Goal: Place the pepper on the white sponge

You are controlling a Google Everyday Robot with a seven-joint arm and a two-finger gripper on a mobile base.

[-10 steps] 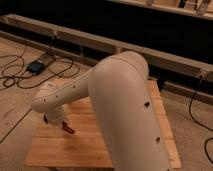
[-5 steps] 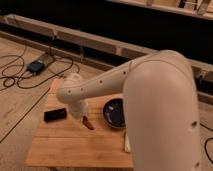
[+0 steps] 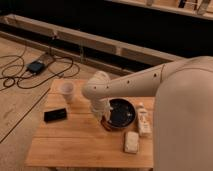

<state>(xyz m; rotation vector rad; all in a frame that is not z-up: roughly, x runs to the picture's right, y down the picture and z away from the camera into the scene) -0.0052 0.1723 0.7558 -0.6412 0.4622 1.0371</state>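
My gripper [image 3: 103, 119] hangs from the pale arm over the middle of the wooden table [image 3: 75, 145], at the left rim of the dark bowl [image 3: 122, 112]. It is shut on the pepper [image 3: 104, 122], of which only a small red-orange bit shows under the gripper. The white sponge [image 3: 131, 142] lies flat on the table, in front of the bowl and to the right of the gripper, apart from it.
A white labelled bottle-like object [image 3: 144, 120] lies right of the bowl. A black rectangular block [image 3: 55, 115] sits at the table's left. A pale cup [image 3: 66, 92] stands at the back left. Cables and a dark box [image 3: 35, 66] lie on the floor.
The arm has swung right across the table with the pepper in the gripper, from near the black block to the left rim of the bowl.
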